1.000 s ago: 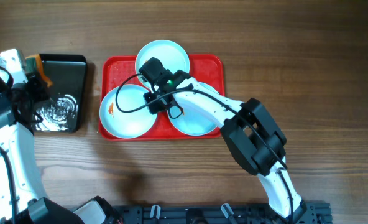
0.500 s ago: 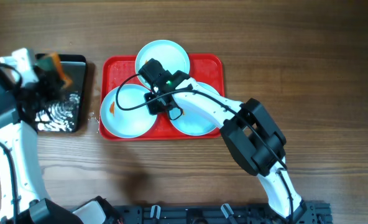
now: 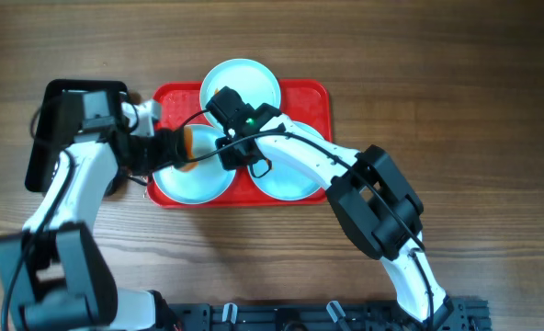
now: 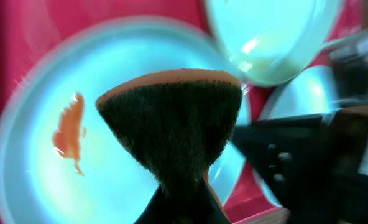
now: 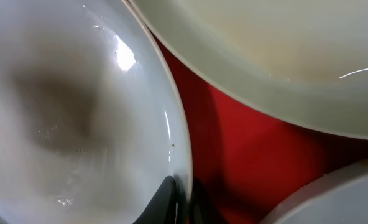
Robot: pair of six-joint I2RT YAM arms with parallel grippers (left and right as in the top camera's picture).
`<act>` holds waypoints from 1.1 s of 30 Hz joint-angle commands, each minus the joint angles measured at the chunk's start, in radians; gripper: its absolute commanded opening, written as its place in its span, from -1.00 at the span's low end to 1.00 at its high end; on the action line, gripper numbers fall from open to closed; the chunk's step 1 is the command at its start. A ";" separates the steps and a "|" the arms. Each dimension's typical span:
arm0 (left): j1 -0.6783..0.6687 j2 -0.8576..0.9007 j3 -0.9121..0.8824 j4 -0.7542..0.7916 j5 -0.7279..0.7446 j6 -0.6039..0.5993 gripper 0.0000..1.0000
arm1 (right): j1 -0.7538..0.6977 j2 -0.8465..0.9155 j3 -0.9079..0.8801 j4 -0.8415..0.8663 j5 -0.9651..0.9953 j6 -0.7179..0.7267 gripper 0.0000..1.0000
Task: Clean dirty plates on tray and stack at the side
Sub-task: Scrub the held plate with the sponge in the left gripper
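Starting at the left, my left gripper [image 3: 175, 147] is clenched on a sponge [image 4: 171, 118], dark scouring face toward the wrist camera. It hangs over the left plate [image 3: 194, 179], which sits in the near-left part of the red tray [image 3: 313, 97]. I judge this to be the scrubbing step on the first plate, with the wipe itself not yet made, because the orange smear [image 4: 69, 134] is intact.

The next move calls for lowering the sponge and shifting it toward the smear. In the left wrist view the stain lies off to one side of the sponge, not beneath it.

Moving right, my right gripper [image 3: 240, 158] grips the inner rim of that same plate and steadies it. The back plate [image 3: 241, 87] and right plate [image 3: 295, 179] lie in the tray too, and nothing is stacked on the desk [image 3: 437, 55].

Only the left wrist view shows the smear, since from overhead my arm and the sponge hide it. Only the right wrist view confirms the pinch, with the rim running between the fingertips. All three views show parts of all three plates together.
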 commanded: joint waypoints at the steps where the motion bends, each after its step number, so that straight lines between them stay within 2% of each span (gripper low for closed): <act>1: -0.006 0.095 -0.015 0.010 0.023 -0.049 -0.92 | -0.007 0.004 0.016 -0.017 0.028 -0.011 -0.82; 7: -0.013 0.158 -0.015 0.040 0.009 -0.067 -0.92 | -0.008 0.004 0.018 -0.017 0.028 -0.012 -0.82; 9: -0.013 0.159 -0.015 0.042 -0.139 -0.067 -0.92 | -0.008 0.004 0.018 -0.018 0.028 -0.012 -0.82; 12: -0.013 0.159 -0.015 0.043 -0.482 -0.066 -0.92 | -0.008 0.004 0.018 -0.029 0.028 -0.016 -0.82; 14: -0.013 0.159 -0.015 0.062 -0.598 -0.060 -0.92 | -0.008 0.004 0.018 -0.033 0.029 -0.021 -0.82; 16: -0.013 0.157 -0.014 0.089 -0.621 -0.060 -0.92 | -0.008 0.004 0.018 -0.032 0.029 -0.022 -0.82; 21: -0.014 0.104 0.011 0.107 -0.585 -0.060 -0.92 | -0.008 0.004 0.018 -0.033 0.036 -0.022 -0.82; 27: -0.014 0.007 0.015 0.129 -0.188 -0.061 -0.92 | -0.008 0.004 0.018 -0.032 0.035 -0.021 -0.81; 33: -0.017 0.102 -0.001 0.131 -0.098 -0.119 -0.92 | -0.008 0.004 0.018 -0.034 0.035 -0.021 -0.81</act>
